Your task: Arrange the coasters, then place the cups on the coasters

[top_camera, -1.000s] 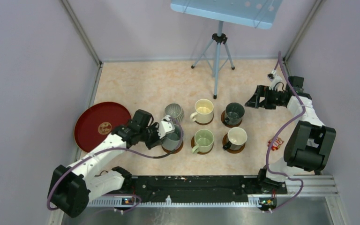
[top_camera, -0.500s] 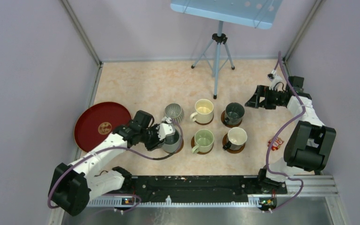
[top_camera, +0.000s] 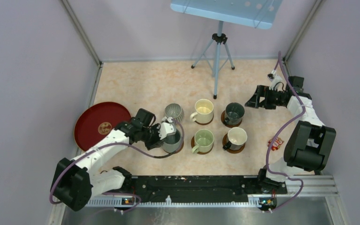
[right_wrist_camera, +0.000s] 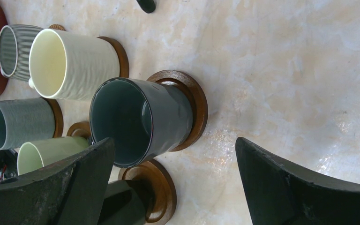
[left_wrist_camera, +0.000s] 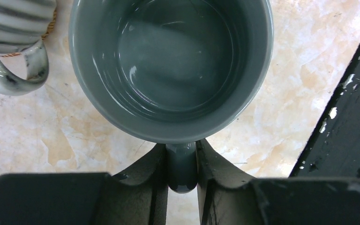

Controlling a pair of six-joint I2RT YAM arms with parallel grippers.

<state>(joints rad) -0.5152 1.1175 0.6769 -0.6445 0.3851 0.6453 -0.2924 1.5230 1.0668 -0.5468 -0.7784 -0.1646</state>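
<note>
Six cups stand in two rows. In the back row are the ribbed grey cup (top_camera: 174, 112), the cream cup (top_camera: 203, 110) and the dark green-grey cup (top_camera: 234, 113). In the front row are the plain grey cup (top_camera: 172, 140), the pale green cup (top_camera: 203, 139) and the dark cup with a white inside (top_camera: 236, 137). Brown coasters (top_camera: 181, 147) peek out beneath them. My left gripper (top_camera: 167, 131) is shut on the plain grey cup's handle (left_wrist_camera: 182, 166). My right gripper (top_camera: 252, 101) hangs open beside the dark green-grey cup (right_wrist_camera: 136, 122), holding nothing.
A dark red round tray (top_camera: 101, 124) lies left of the cups. A tripod (top_camera: 217, 56) stands at the back. A small red and yellow object (top_camera: 275, 143) lies near the right arm. The black base rail (top_camera: 192, 185) runs along the near edge.
My left arm shifted slightly at the plain grey cup, which stays over its coaster. The right arm has not moved.
</note>
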